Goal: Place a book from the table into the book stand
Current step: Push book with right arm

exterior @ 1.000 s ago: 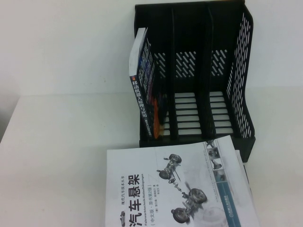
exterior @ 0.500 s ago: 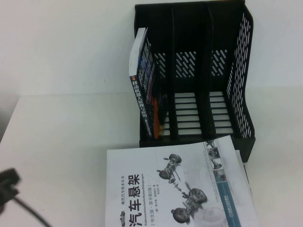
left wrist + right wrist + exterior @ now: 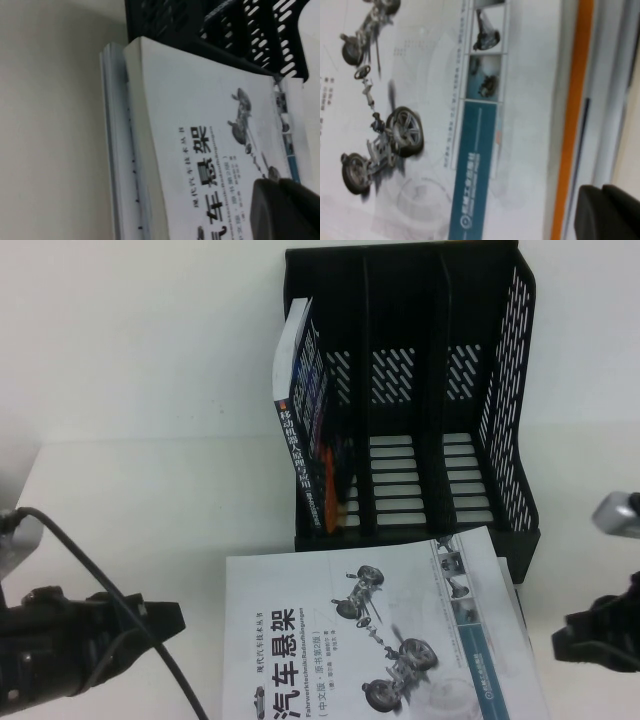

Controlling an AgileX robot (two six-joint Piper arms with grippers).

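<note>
Both arms newly in frame: left gripper (image 3: 165, 618) lower left, right gripper (image 3: 575, 640) lower right, flanking book (image 3: 375, 640); finger state: cannot tell. Pinch your book's opposite edges evenly, aim at empty slot in book stand (image 3: 420, 390).

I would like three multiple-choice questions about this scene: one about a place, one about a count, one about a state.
1. Where does the white car-suspension book lie?
A. flat on other books, in front of the book stand
B. upright in the middle slot
C. on top of the stand

2. How many slots has the black book stand?
A. two
B. three
C. five

3. How is the dark book in the stand's left slot?
A. lying flat
B. leaning
C. open

Answers:
1. A, its cover faces up on other books, between the left gripper and right gripper.
2. B, two dividers make three.
3. B, its spine tilts.
</note>
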